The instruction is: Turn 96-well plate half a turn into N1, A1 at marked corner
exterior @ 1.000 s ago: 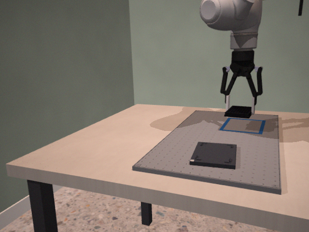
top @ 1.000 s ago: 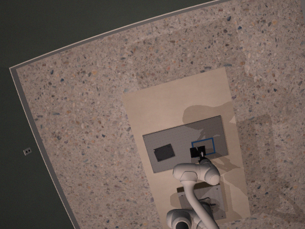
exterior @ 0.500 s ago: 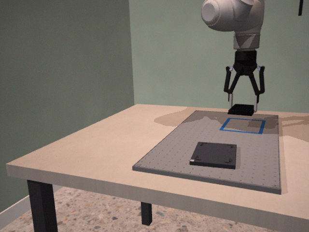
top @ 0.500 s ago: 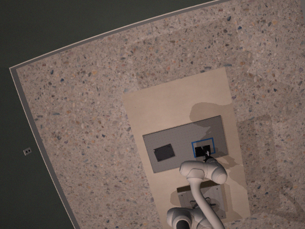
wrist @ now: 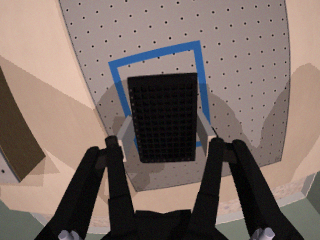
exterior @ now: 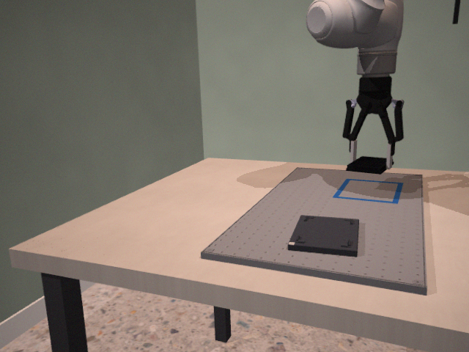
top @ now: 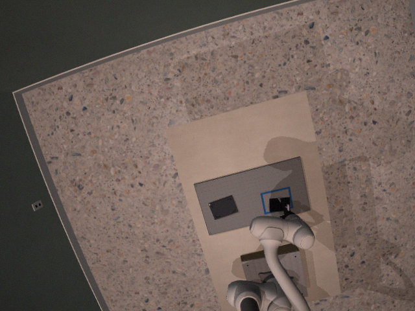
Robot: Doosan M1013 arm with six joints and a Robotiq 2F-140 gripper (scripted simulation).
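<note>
The black plate (exterior: 366, 164) is pinched between the fingers of the claw (exterior: 372, 155) and is held in the air above the blue taped outline (exterior: 368, 191). The dark nest (exterior: 325, 235) is seen further along the grey perforated board (exterior: 250, 227) on the worktop (exterior: 132, 212), with nothing seated in it.

We are in a lab workroom: a grey perforated deck plate (exterior: 264, 212) lies on a plain wooden tabletop (exterior: 151, 212), carrying a plate holder (exterior: 324, 235) and a blue taped outline (exterior: 366, 199), with speckled stone floor (top: 133, 133) and bare green walls (exterior: 98, 94).
</note>
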